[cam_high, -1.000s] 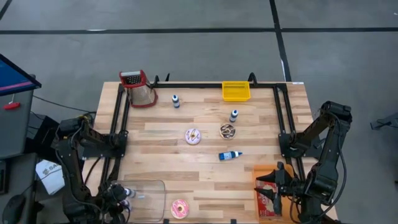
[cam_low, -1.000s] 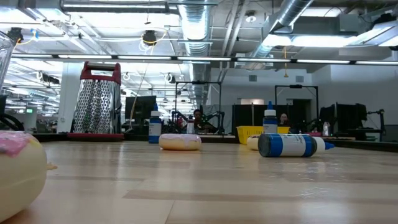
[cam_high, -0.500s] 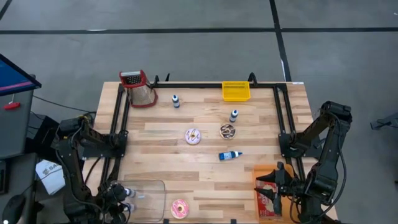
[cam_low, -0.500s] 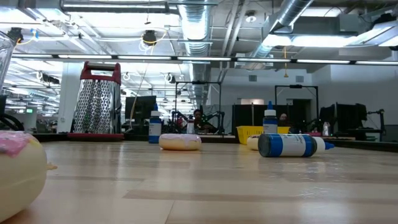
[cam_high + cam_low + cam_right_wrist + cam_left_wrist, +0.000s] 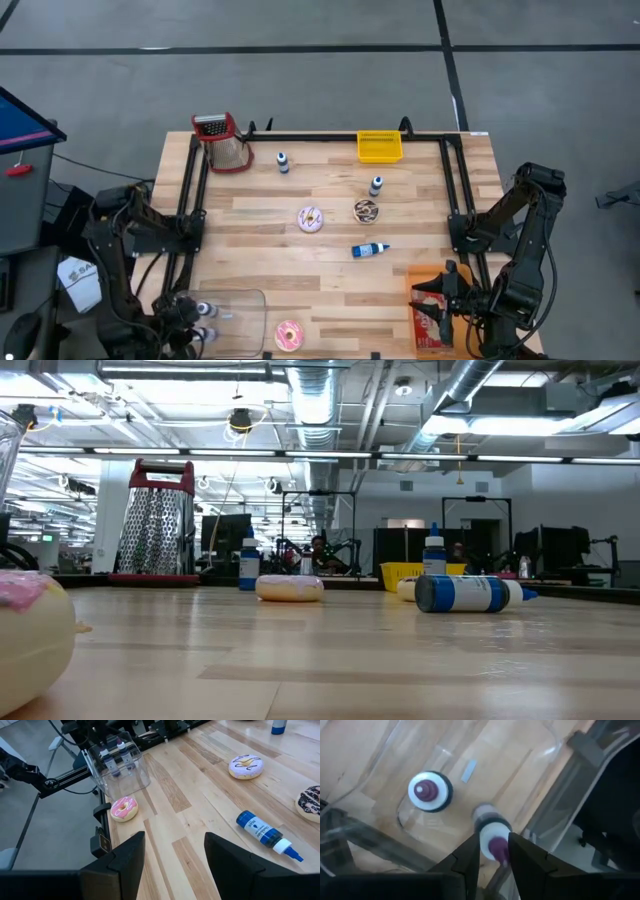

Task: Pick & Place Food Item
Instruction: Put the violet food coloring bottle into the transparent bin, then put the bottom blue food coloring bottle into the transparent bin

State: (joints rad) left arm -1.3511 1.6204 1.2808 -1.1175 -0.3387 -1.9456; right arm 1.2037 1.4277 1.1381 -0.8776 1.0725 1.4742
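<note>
My left gripper (image 5: 494,851) reaches down into a clear plastic bin (image 5: 238,308) at the table's near left corner, shut on a small bottle (image 5: 492,832) with a white cap and purple tip. A second such bottle (image 5: 430,791) stands upright on the bin's floor beside it. A pink donut (image 5: 288,335) lies on the table right of the bin, with a white-iced donut (image 5: 310,219) and a chocolate donut (image 5: 366,210) at mid-table. My right gripper (image 5: 172,865) hovers open at the near right, over a red packet in an orange tray (image 5: 428,312), touching nothing. My left gripper pinches the small bottle at its purple tip (image 5: 490,834) between its two fingers. The fingers come from above, pointing steeply down into the bin. The bottle leans, cap up, inside the bin; whether its base rests on the floor I cannot tell.
A blue bottle (image 5: 370,250) lies on its side at mid-table. Two small bottles (image 5: 283,162) (image 5: 376,185) stand farther back. A metal grater (image 5: 224,142) and a yellow tray (image 5: 380,147) sit along the far edge. Black rails (image 5: 190,200) run down both sides.
</note>
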